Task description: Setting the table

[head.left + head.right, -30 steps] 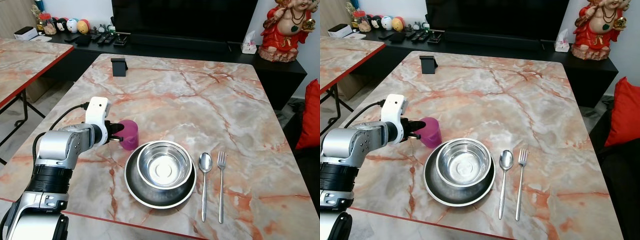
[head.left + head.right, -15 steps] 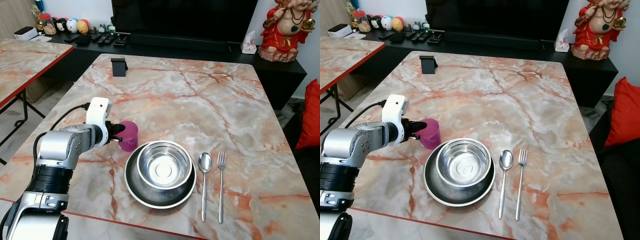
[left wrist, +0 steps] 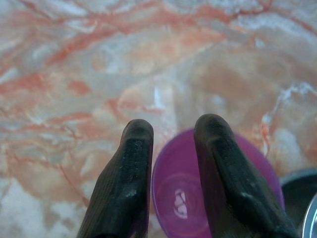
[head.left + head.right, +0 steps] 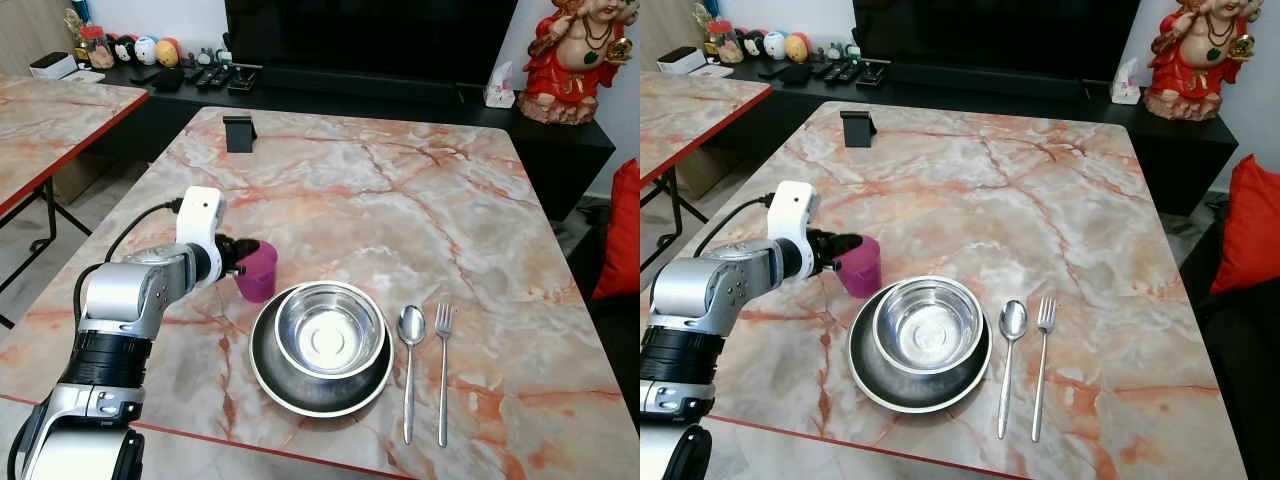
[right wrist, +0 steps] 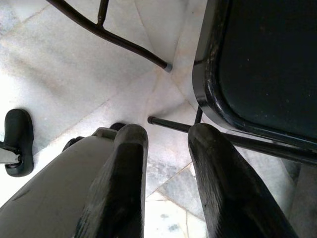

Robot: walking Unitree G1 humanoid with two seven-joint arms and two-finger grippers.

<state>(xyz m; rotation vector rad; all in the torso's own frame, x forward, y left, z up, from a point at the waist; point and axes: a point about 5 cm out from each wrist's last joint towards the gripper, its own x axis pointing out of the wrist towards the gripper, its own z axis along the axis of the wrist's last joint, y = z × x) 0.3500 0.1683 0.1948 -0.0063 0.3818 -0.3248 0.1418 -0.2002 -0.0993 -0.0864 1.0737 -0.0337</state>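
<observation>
Nearest to the robot, on the marble table [image 4: 420, 200], a steel bowl [image 4: 329, 330] sits inside a darker steel plate [image 4: 290, 385]. Just to the right of the plate lie a spoon [image 4: 409, 365] and a fork [image 4: 442, 370], side by side, with their long axes pointing away from the robot.

Just behind the left edge of the plate stands a purple cup [image 4: 256, 270], upright, mouth up. It is very close to the plate; I cannot tell if they touch. The left gripper [image 4: 238, 257] reaches it from the left side. In the left wrist view one finger [image 3: 128, 183] is outside the cup wall and the other is over the inside, so the jaws are a little apart and stand across the near rim. Whether they press on the rim or have let go, I cannot tell. To come free, I judge the gripper must move back to the left, away from the plate.

The right gripper [image 5: 158, 173] hangs by the floor, beside a dark chair seat, its jaws slightly apart with nothing between them.

Far on the table stands a small black stand [image 4: 238, 133]. Behind it a dark cabinet carries small items too tiny to name.
</observation>
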